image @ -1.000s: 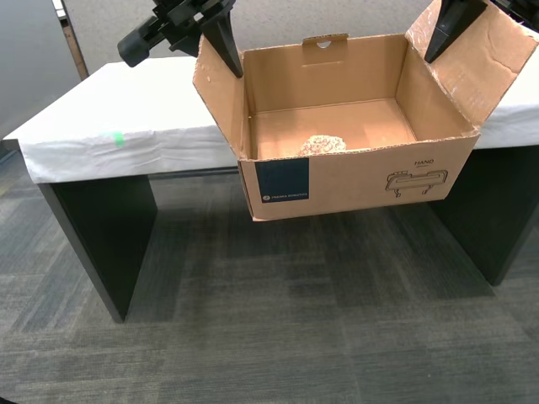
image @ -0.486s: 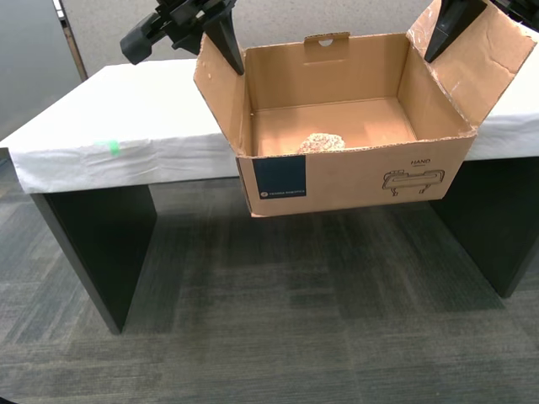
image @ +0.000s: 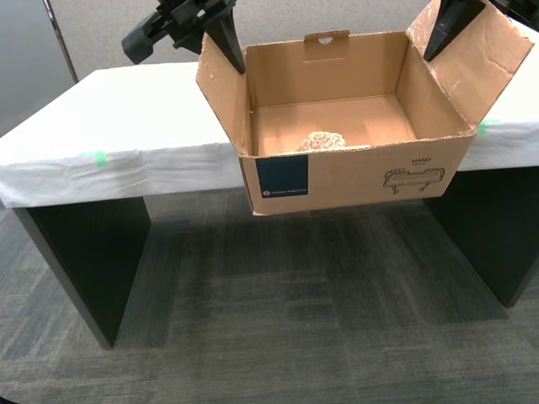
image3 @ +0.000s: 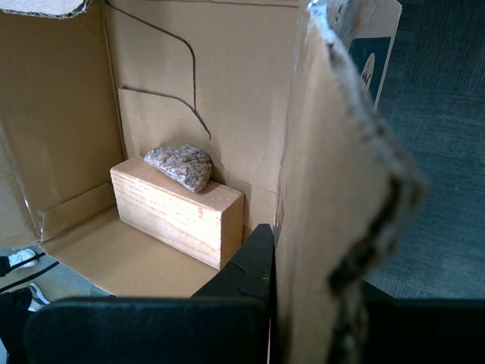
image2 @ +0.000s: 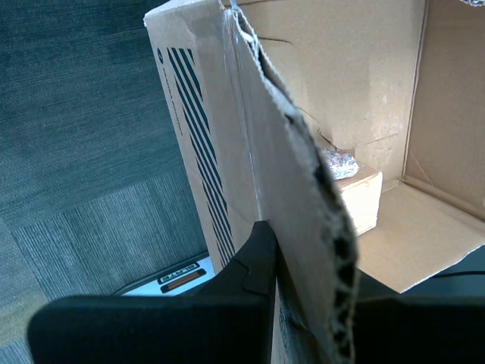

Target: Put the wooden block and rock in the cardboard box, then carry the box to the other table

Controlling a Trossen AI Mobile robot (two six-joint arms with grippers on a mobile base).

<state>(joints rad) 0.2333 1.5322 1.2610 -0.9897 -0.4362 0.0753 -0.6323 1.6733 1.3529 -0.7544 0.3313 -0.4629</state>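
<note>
Grey carpet (image: pixel 278 320) fills the foreground, and the cardboard box (image: pixel 354 181) hangs above it, clear of the floor. The box is just short of the front edge of the white-sheeted table (image: pixel 143 118). Its front wall carries a dark teal label (image: pixel 282 178) and a line drawing (image: pixel 413 181).

Inside, the wooden block (image3: pixel 178 212) lies on the box floor along the inner face of that front wall. The rock (image3: pixel 180 164) rests on top of the block and touches the wall. In the exterior view only the rock and a thin sliver of the block's top show over the front rim, and the rest of the block is hidden behind the cardboard.

My first gripper (image3: pixel 279 243) is clamped on the side flap nearest the teal label, at the exterior view's left. One black finger is inside the flap. My second gripper (image2: pixel 271 235) is clamped on the opposite torn-edged side flap, at the exterior view's right. Between them the two grippers hold the box up, with its top open.

Beyond the box, green tape marks (image: pixel 99 157) sit on the table's front edge, and a grey partition (image: pixel 118 25) stands behind the table.
</note>
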